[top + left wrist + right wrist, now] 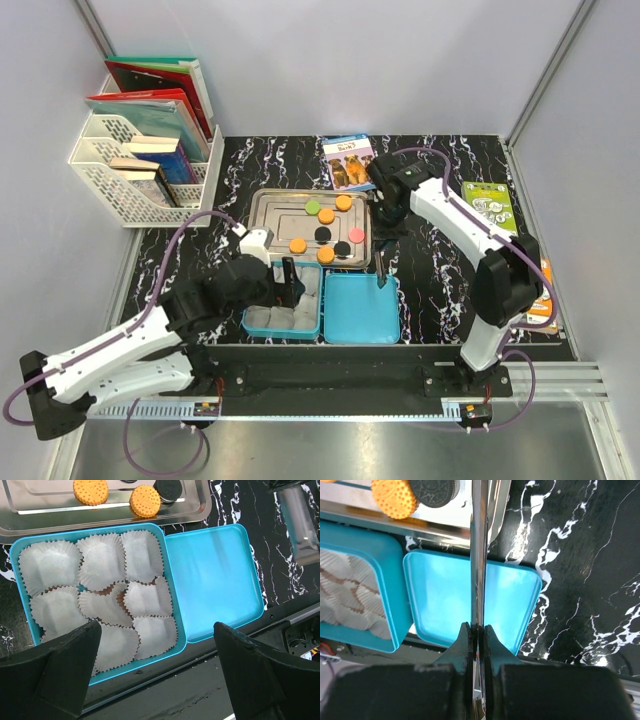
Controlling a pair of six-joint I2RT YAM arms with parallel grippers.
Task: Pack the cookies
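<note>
Several cookies lie on a steel tray [262, 205]: a green cookie [312, 208], a pink cookie [357, 235], orange cookies [297, 245] and black cookies [322, 235]. A blue box [250, 322] lined with white paper cups [102, 555] sits in front of the tray, its blue lid [362, 308] beside it on the right. My left gripper [156, 627] is open and empty over the box. My right gripper [478, 627] is shut on a thin metal tool [479, 555] that hangs over the lid and the tray's right edge. An orange cookie [394, 497] and a black cookie [434, 490] lie just left of the tool.
A white file rack [110, 165] with books stands at the back left. A booklet [348, 160] lies behind the tray, and a green card [488, 205] lies at the right. Grey walls close in the table on three sides.
</note>
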